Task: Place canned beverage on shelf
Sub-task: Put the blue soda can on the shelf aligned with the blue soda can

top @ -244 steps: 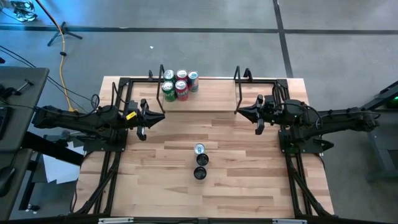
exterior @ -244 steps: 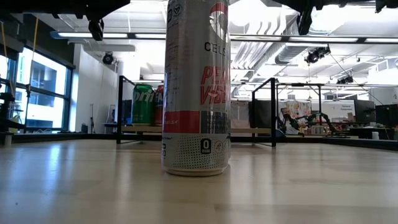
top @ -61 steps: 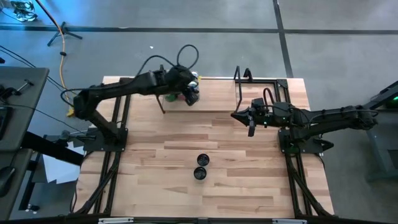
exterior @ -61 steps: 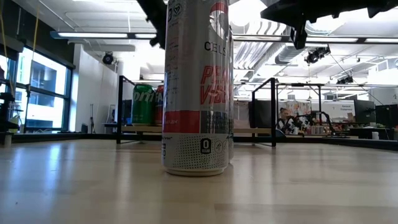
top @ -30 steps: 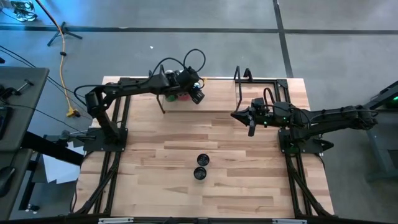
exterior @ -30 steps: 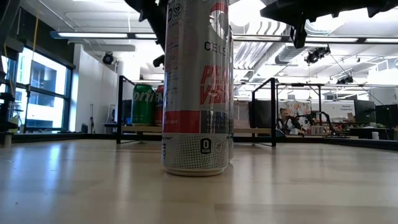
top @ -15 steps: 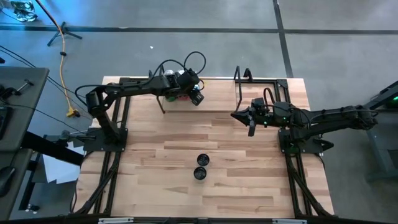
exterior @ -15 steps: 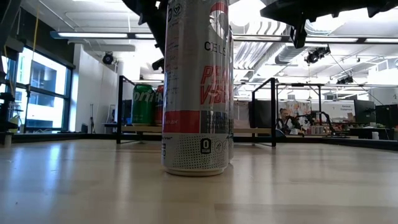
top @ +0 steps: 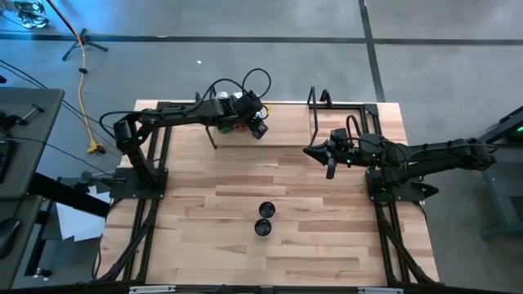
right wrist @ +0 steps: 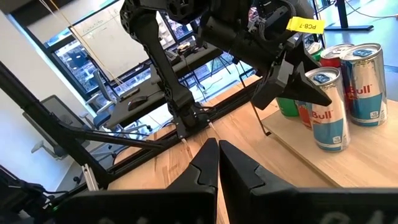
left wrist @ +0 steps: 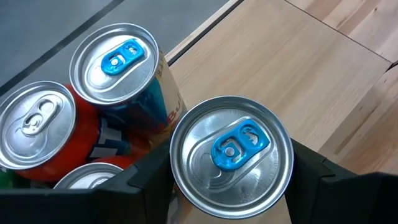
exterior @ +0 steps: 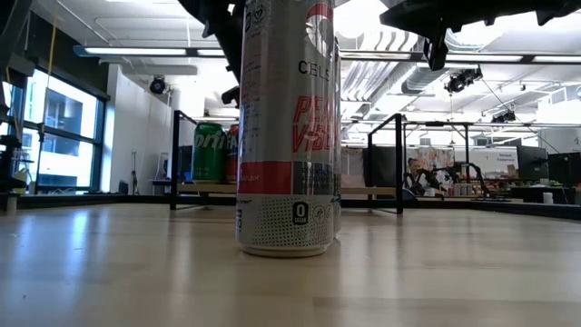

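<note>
Our left jaws (left wrist: pixel 227 186) grip the Red Bull can (left wrist: pixel 230 149) upright over the shelf (left wrist: pixel 292 68) – beside its neighbours – while our right jaws (right wrist: pixel 217 163) wait, closed.

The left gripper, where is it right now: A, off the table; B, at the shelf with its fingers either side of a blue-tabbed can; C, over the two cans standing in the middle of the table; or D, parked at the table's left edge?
B: the left gripper is at the shelf, and its wrist view shows its dark fingers flanking the blue-tabbed can standing on the board.
</note>
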Controlling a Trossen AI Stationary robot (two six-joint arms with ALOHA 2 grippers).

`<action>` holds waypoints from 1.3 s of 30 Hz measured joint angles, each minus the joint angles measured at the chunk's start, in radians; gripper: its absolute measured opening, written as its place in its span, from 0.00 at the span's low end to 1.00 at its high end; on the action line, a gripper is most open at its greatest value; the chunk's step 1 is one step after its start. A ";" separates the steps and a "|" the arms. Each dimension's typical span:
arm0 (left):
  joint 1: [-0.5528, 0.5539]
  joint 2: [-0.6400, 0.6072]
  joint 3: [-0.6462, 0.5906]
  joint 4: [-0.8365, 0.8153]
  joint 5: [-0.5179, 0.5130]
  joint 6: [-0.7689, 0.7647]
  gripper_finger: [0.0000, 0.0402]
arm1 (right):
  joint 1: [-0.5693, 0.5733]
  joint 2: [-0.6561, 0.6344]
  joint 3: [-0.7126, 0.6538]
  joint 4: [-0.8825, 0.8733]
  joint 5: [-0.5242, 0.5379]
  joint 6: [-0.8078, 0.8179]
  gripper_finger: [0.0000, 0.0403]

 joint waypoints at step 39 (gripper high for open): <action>0.004 -0.003 0.000 -0.009 0.030 0.080 0.84 | 0.000 0.000 0.000 0.000 0.000 0.003 0.00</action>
